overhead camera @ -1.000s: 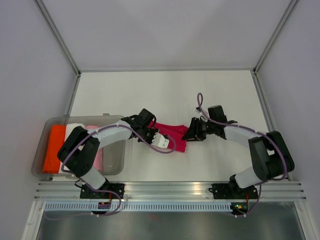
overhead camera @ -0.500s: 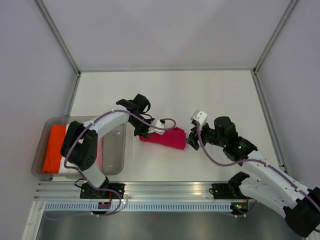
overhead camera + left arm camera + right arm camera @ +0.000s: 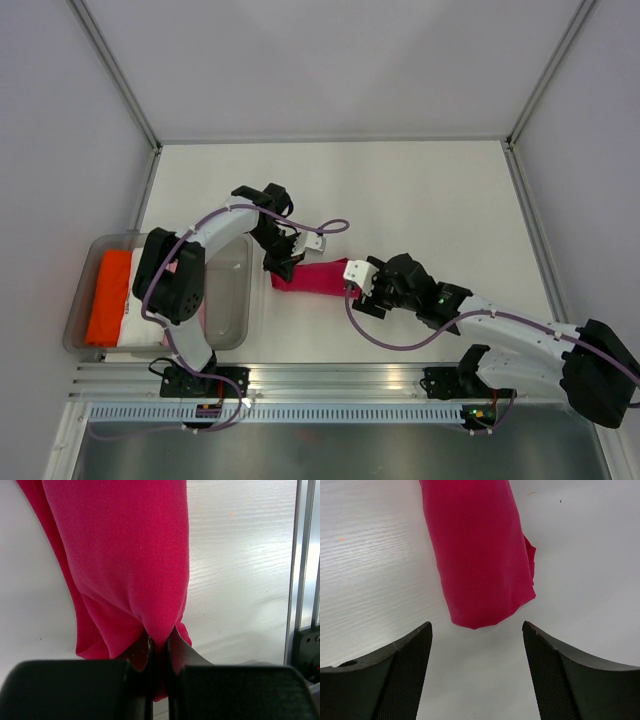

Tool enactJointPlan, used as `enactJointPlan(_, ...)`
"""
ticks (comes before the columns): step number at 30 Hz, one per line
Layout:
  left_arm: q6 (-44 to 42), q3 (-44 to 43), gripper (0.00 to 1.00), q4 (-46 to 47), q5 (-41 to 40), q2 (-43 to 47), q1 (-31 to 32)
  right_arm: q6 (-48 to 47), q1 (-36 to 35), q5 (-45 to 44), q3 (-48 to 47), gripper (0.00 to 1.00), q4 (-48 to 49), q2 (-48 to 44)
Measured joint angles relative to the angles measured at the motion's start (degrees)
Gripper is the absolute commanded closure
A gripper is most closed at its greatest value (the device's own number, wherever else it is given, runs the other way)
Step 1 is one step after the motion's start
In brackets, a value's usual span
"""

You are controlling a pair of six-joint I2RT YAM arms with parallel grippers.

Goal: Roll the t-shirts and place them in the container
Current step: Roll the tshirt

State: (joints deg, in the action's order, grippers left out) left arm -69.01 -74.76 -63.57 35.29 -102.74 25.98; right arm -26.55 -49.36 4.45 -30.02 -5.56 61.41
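Deep magenta-red t-shirt (image 3: 318, 278), rolled into a short tube, lying on the white surface (image 3: 400, 190) just right of the clear bin (image 3: 243, 300). Left tool (image 3: 159, 645) at the roll's end nearest the bin, jaws clenched on a pinch of the cloth. Right tool (image 3: 476, 625) at the end farthest from the bin, released, fingers (image 3: 405, 675) spread wide to either side of the cloth end, not touching it. Inside the bin, an orange t-shirt (image 3: 108, 295) folded flat along its left wall.
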Motion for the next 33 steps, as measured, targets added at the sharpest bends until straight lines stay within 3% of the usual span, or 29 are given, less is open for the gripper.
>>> enactJointPlan(6,0.0,-0.4,0.98,-0.6,0.2,-0.6,0.0,-2.6,0.0,-3.1,1.1,0.21,6.9,7.8)
enactJointPlan(8,0.0,-0.4,0.98,-0.7,0.2,-0.7,0.0,-3.2,0.0,-3.5,1.1,0.25,9.1,11.3)
enactJointPlan(9,0.0,-0.4,0.98,-0.7,0.2,-0.7,0.0,-3.3,0.0,-3.8,1.0,0.33,9.7,12.5)
enactJointPlan(10,0.0,-0.4,0.98,-0.7,0.2,-0.7,0.0,-3.7,0.0,-3.9,0.9,0.67,10.2,13.9)
enactJointPlan(11,0.0,-0.4,0.98,-0.7,0.2,-0.7,0.0,-4.2,0.0,-4.2,0.7,0.77,10.4,15.1)
enactJointPlan(12,0.0,-0.4,0.98,-0.7,0.2,-0.7,0.0,-3.8,0.2,-4.2,0.2,0.86,10.2,16.3)
enactJointPlan(15,-0.1,-0.4,0.96,-0.8,0.2,-0.7,-0.2,-3.2,1.5,-2.4,-2.6,0.96,7.4,18.0)
enactJointPlan(17,-0.3,-0.4,0.92,-1.0,0.2,-0.6,-0.3,-3.1,3.1,-0.2,-3.8,1.00,5.7,17.2)
enactJointPlan(25,-3.0,0.0,0.81,-3.9,0.8,-0.2,-0.4,0.1,5.8,15.2,-8.5,1.00,-7.0,9.7)
enactJointPlan(33,-4.0,1.3,0.70,-5.1,0.7,0.6,-0.4,9.4,7.5,28.6,-9.0,1.00,-11.8,10.3)
